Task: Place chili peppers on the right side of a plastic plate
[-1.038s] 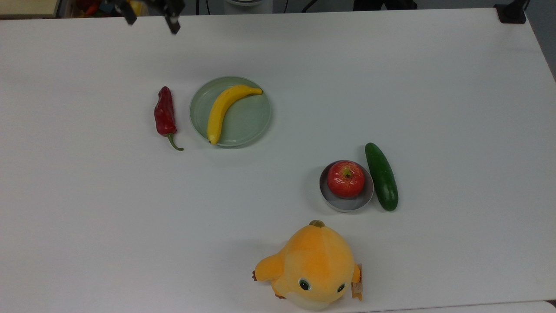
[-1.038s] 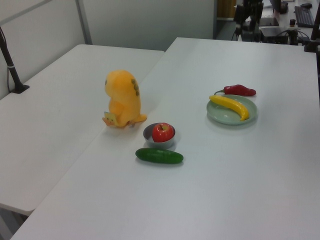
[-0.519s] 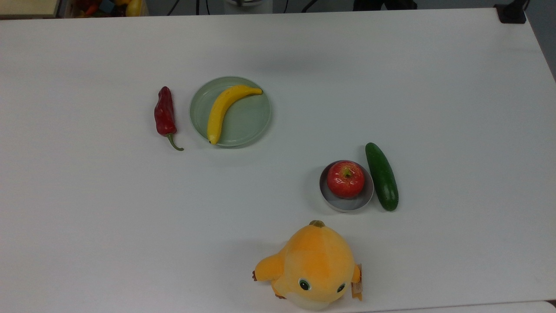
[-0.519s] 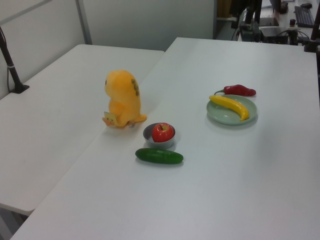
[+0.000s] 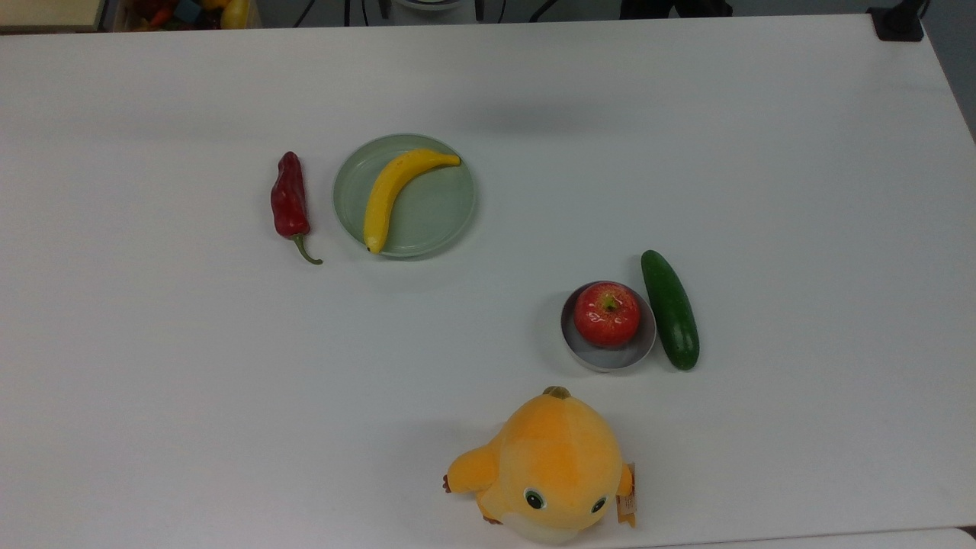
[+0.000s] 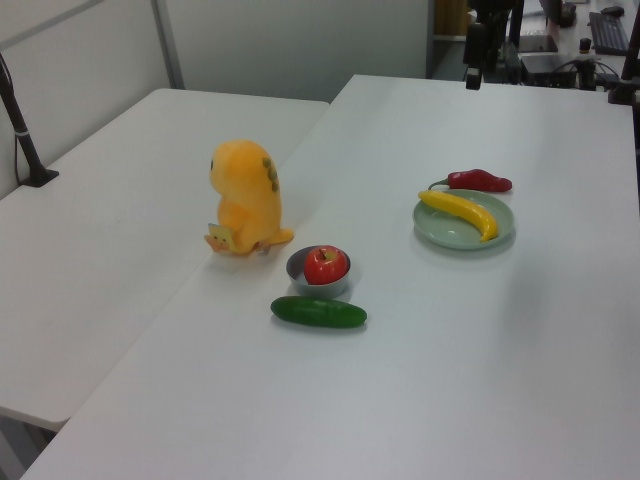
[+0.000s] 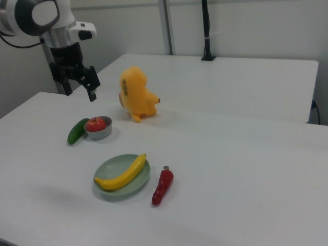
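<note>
The dark-red chili pepper lies flat on the white table, just off the plate's rim on the top view's left, with its green stem towards the near edge. In the right view the chili pepper is on the plate's right. The pale green plastic plate holds a yellow banana. My gripper hangs open and empty high above the table's far left corner in the right view. It is well away from the plate, above and behind the cucumber.
A red apple sits in a small grey dish, with a dark green cucumber beside it on the top view's right. An orange plush toy stands near the front edge. A second table adjoins in the left view.
One second ago my gripper's fingers showed at the top view's upper left edge. They have since left the top view. Nothing on the table has moved.
</note>
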Motion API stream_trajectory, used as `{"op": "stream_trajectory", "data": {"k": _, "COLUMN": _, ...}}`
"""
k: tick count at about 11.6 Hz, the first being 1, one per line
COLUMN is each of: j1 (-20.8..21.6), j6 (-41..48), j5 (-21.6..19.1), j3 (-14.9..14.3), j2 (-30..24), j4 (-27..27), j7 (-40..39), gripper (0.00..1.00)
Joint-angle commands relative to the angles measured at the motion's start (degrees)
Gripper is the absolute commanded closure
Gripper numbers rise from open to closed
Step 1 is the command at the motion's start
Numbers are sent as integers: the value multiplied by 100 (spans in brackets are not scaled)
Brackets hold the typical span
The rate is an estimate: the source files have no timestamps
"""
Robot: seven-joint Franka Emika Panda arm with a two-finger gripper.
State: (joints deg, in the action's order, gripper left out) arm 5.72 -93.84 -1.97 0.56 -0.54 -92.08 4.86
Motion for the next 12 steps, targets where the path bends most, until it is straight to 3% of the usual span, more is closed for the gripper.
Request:
{"op": "stream_trajectory", "data": {"k": 1, "j1": 69, "j6": -555, "j5": 328, "j3": -100, "j2": -87, "j4": -249, "j7": -688, "gripper": 0}}
{"op": "stream_trajectory", "data": {"k": 12, "j1": 69, "j6": -539, "j5": 232, "j3": -206, "j2": -113, "j4": -258, "j7": -434, "gripper": 0}}
